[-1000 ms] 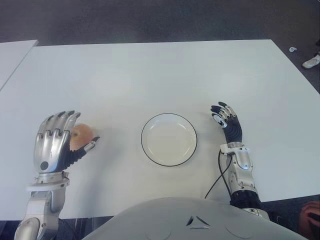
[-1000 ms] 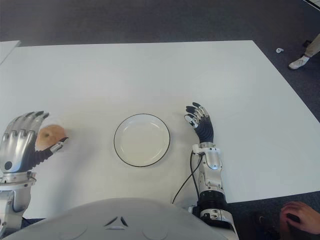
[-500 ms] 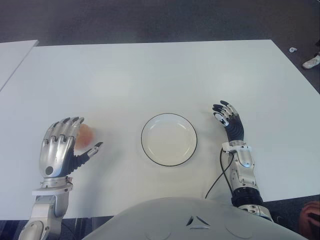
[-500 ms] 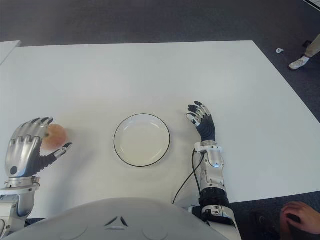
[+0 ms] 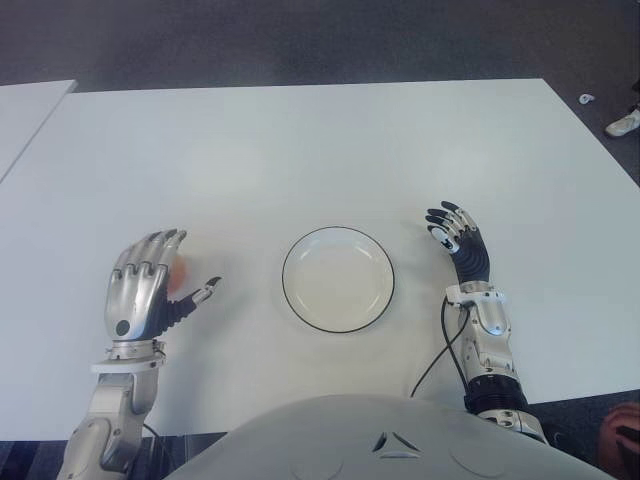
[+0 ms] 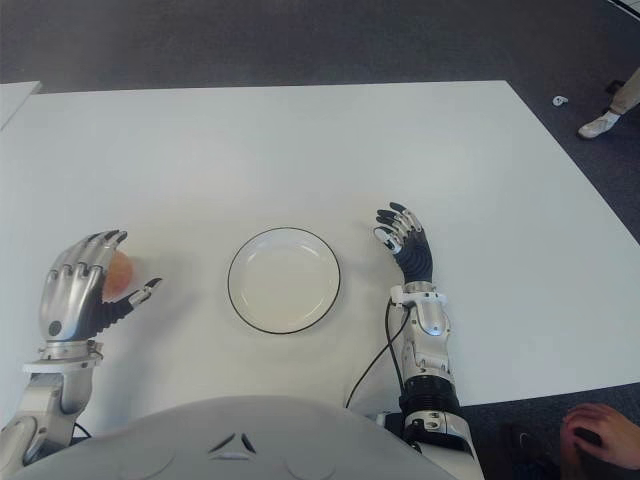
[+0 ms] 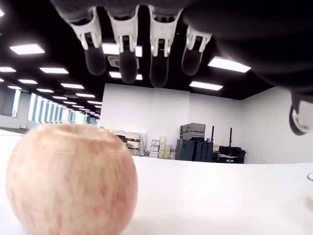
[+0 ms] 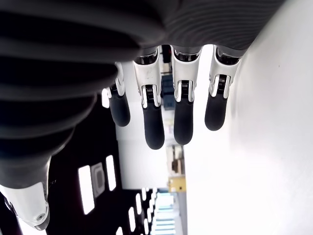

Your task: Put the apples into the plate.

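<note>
The apple sits on the white table, well to the left of the plate, mostly hidden behind the left hand in the eye views. Over the last second that hand has slid nearer to the robot and to the right, toward the plate, and the apple has stayed where it was, so that only a sliver of its pink skin now shows past the knuckles. The wrist view shows the fruit resting on the table under the palm, with the fingers spread and hanging above it, not closed on it; the hand is cupped over the apple but holds nothing. So the shift looks more like a re-approach than a carry, and the grasp has probably yet to be made.

The plate lies empty in the middle of the table, near the robot. The right hand shows just to the right of the plate, fingers extended and apart, holding nothing.
</note>
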`<action>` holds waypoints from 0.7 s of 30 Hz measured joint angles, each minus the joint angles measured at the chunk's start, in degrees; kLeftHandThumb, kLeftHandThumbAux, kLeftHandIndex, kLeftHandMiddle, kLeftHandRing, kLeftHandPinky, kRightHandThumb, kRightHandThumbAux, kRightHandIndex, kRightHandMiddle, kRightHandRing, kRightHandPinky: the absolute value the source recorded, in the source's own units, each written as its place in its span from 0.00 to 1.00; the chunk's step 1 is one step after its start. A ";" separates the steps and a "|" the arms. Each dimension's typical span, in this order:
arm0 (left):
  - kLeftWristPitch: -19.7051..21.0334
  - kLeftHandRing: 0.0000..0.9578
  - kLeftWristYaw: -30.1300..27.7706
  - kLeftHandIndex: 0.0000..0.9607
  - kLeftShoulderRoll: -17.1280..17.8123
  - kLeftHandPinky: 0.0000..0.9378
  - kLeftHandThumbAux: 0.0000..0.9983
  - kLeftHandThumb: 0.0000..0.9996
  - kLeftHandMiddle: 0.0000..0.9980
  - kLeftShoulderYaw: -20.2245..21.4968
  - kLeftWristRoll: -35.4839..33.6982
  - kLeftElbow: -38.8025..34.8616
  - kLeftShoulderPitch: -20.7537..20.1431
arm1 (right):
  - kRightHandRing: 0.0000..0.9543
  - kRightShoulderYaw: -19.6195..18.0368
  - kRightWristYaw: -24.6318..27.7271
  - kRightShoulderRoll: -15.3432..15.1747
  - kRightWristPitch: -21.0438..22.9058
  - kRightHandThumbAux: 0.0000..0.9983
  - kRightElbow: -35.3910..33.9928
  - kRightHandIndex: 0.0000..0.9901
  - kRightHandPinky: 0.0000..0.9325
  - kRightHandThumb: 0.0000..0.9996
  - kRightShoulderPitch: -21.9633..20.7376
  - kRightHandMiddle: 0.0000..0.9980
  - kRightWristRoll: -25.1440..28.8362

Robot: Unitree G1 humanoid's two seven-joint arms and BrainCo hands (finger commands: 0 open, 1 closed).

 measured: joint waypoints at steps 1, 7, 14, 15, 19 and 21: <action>0.09 0.18 0.34 0.16 -0.05 0.19 0.34 0.27 0.18 -0.62 0.03 0.98 -0.49 | 0.28 -0.04 0.18 -0.10 0.00 0.62 -0.04 0.19 0.29 0.40 0.07 0.31 0.07; 0.32 0.18 2.82 0.17 0.02 0.18 0.35 0.29 0.18 -3.10 0.19 5.53 -3.17 | 0.28 -0.29 0.99 -0.45 0.05 0.62 -0.54 0.19 0.27 0.42 0.63 0.31 0.85; 0.40 0.16 4.04 0.16 0.45 0.15 0.35 0.28 0.17 -4.60 -0.19 9.76 -6.17 | 0.28 -0.42 1.56 -0.68 0.49 0.61 -1.68 0.19 0.27 0.44 1.19 0.30 1.69; 0.41 0.16 4.18 0.16 0.56 0.15 0.35 0.28 0.17 -4.79 -0.24 10.02 -6.39 | 0.28 -0.46 1.69 -0.71 0.51 0.61 -1.72 0.19 0.27 0.44 1.21 0.30 1.77; 0.43 0.15 4.88 0.16 1.05 0.15 0.36 0.29 0.16 -5.42 -0.38 10.92 -7.05 | 0.28 -0.67 2.20 -0.73 0.52 0.62 -1.78 0.19 0.29 0.46 1.30 0.31 2.15; 0.50 0.15 5.07 0.16 1.24 0.16 0.36 0.29 0.16 -5.58 -0.42 11.52 -7.45 | 0.29 -0.77 2.48 -0.75 0.50 0.62 -1.73 0.20 0.30 0.47 1.29 0.31 2.23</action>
